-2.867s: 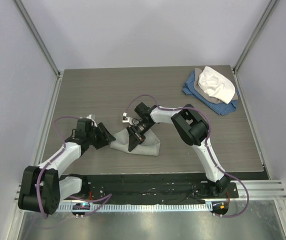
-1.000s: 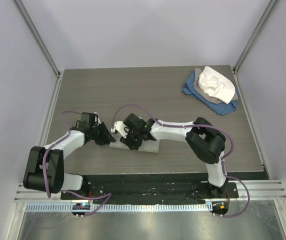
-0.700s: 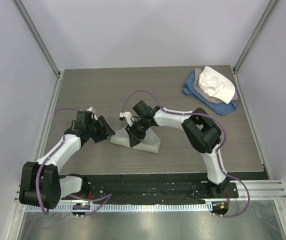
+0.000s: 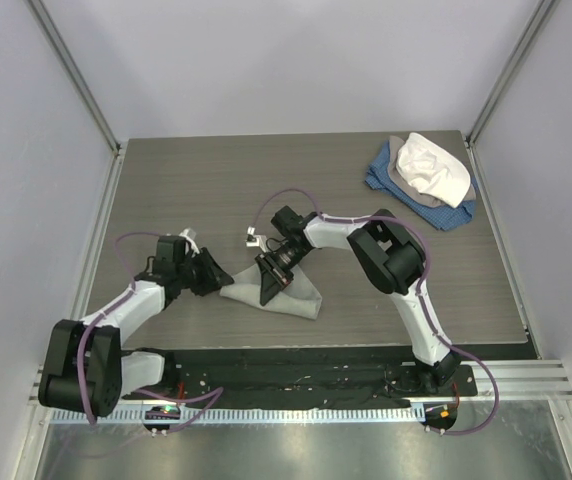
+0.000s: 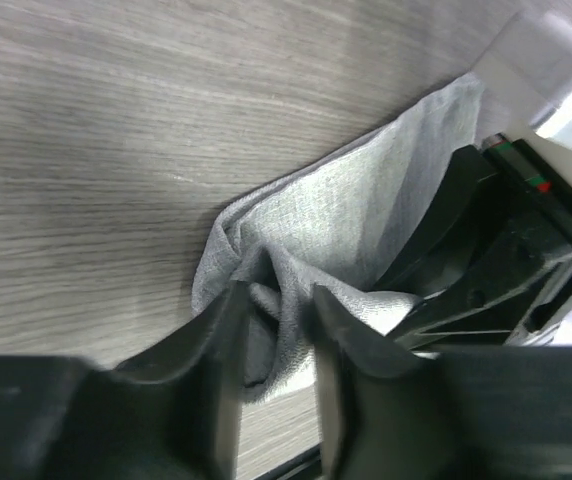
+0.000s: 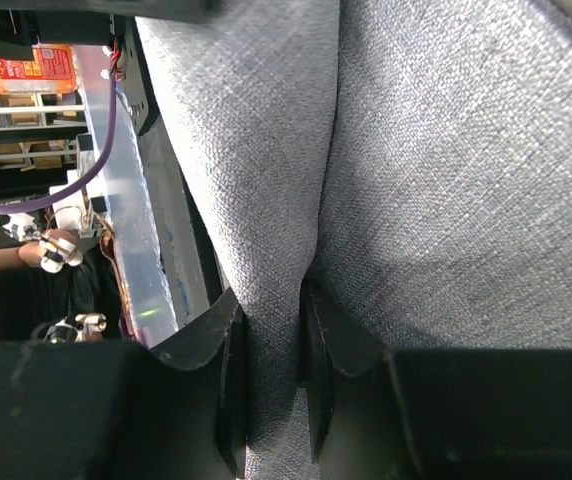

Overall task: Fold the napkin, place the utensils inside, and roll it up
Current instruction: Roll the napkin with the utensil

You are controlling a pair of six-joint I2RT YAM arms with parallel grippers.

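The light grey napkin [image 4: 302,294] lies bunched on the table between the two arms. My right gripper [image 4: 270,277] is shut on a raised fold of the napkin [image 6: 446,180], and the cloth fills the narrow gap between its jaws [image 6: 271,330]. My left gripper [image 4: 216,274] is at the napkin's left corner. Its jaws [image 5: 276,320] stand open on either side of a crumpled ridge of the cloth [image 5: 366,220], with table showing between them lower down. The utensils are out of view.
A heap of blue, grey and white cloths [image 4: 426,175] lies at the back right corner. The black base rail [image 4: 296,375] runs along the near edge, close in front of the napkin. Grey walls with metal posts enclose the table.
The right gripper has held its fold of napkin nearly still. The left gripper has partly closed at the napkin's left corner.
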